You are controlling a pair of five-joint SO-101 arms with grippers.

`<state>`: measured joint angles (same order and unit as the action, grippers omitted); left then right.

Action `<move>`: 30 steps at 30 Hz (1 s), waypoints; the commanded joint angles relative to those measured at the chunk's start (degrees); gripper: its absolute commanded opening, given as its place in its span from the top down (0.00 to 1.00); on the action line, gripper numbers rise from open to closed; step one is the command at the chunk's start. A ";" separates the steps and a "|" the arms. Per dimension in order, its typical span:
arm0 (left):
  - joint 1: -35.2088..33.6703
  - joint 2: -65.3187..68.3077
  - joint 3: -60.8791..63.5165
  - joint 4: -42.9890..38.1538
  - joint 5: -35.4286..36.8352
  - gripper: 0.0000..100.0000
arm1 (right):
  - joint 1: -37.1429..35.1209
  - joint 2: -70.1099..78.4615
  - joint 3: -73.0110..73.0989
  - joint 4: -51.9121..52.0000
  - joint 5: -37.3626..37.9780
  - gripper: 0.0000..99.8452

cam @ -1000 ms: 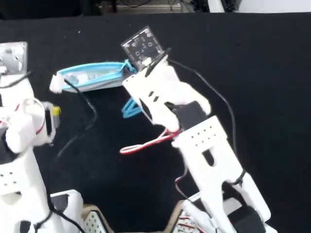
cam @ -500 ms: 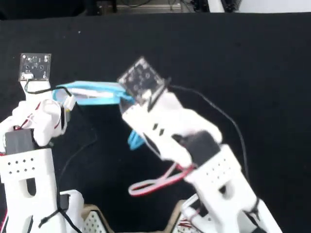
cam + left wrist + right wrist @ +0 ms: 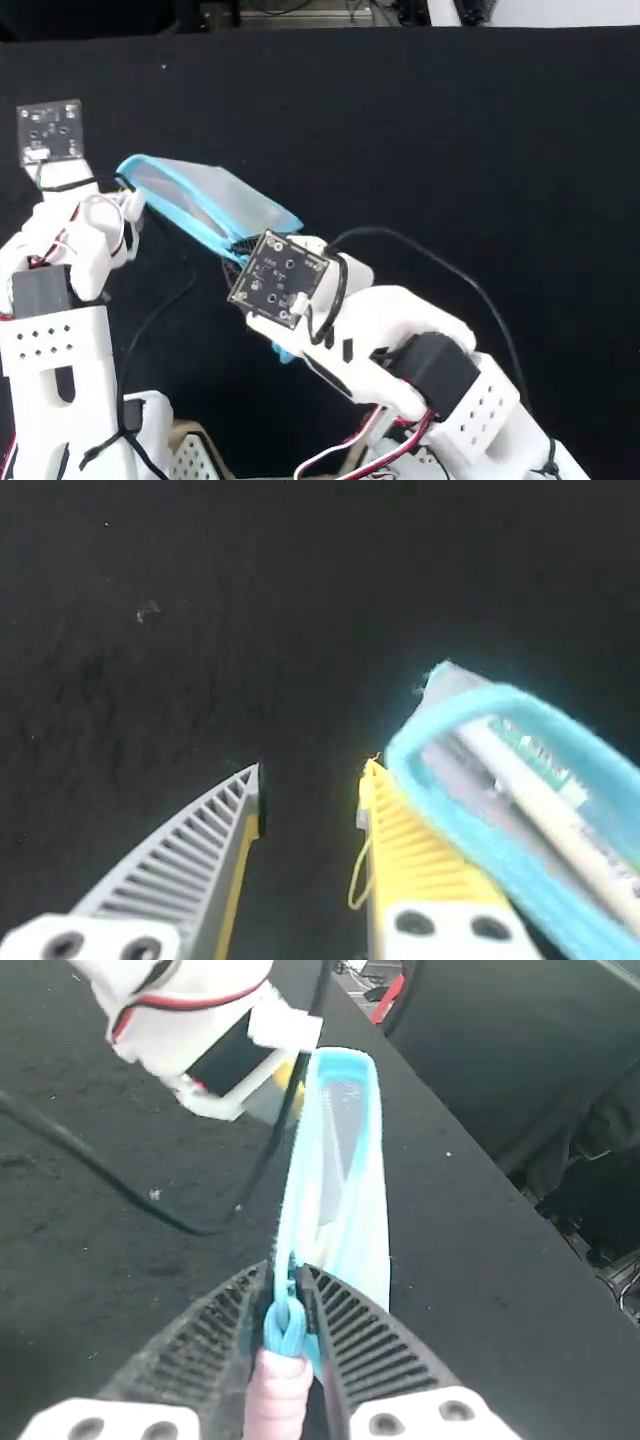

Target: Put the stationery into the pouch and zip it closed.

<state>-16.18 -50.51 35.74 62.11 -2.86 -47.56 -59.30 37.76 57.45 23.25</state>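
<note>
Right gripper: jaws drawn narrow and clamped on the blue zip loop at the near end of the pouch. A pink piece sits under the loop between the jaw bases; its nature cannot be determined.

From this grip the pouch runs straight away towards the other arm. Its two blue edges stand apart along most of the length, with the translucent inside showing between them.

High view: the pouch is held slantwise above the black table between the two arms. One end is at the left gripper. The other end passes under the right arm's camera board, which covers the grip point from above.

Left gripper: fingers parted, a clear gap between the tips, nothing in it but table. The rounded end of the pouch lies outside the jaws, against the outer side of the yellow finger and well apart from the grey finger. A white pen is visible inside the pouch, lying along its length.

Surroundings: a black cable trails over the table beside the pouch, between the arms
</note>
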 commanded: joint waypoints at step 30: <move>14.64 -1.23 -12.35 20.22 1.93 0.83 | 12.04 -1.54 7.87 -8.70 8.44 0.99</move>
<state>0.09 -50.77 25.01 85.32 -1.01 -36.66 -60.18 44.53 53.14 30.90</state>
